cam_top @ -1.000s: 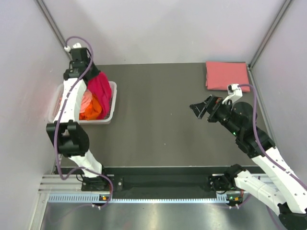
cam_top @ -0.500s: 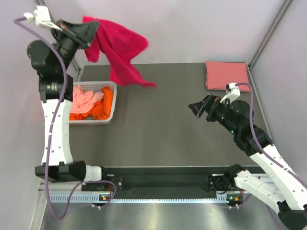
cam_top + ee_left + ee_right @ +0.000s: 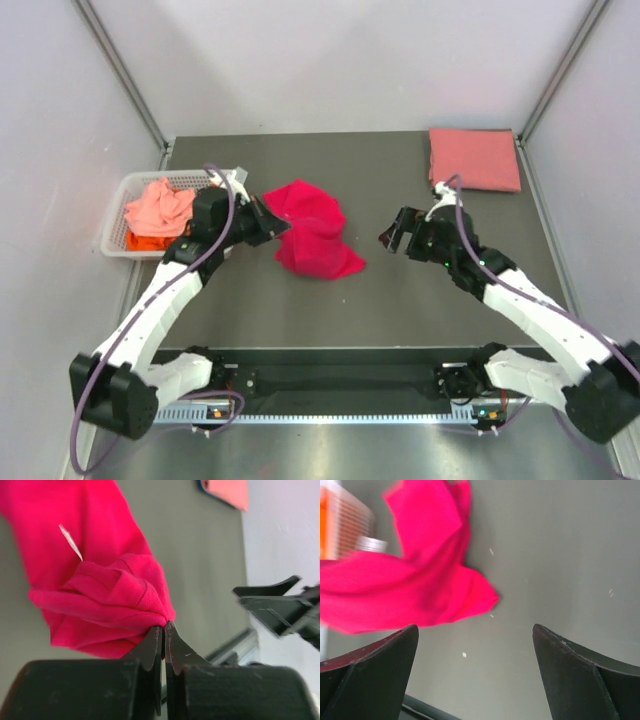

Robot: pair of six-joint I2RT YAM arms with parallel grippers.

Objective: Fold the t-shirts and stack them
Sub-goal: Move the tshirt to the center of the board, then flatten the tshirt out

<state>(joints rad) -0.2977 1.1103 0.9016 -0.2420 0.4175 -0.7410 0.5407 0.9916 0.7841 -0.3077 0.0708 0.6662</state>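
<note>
Magenta tee (image 3: 312,236) landed; L fingers (image 3: 150,650) clamped on it.

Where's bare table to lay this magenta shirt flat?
Free: far strip between basket and folded salmon shirt; near strip in front of the magenta shirt. Crowded: mid-table, where left gripper pinches that shirt and right gripper hangs open.

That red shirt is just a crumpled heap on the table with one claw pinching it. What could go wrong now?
1. The left gripper is shut on only a small pinch of the magenta shirt; the cloth might slip out if pulled.
2. The shirt lies bunched in overlapping layers, so the open right gripper may catch two layers and fail to spread it flat.
3. The left arm passes close by the basket; a sweep could nudge it.
</note>
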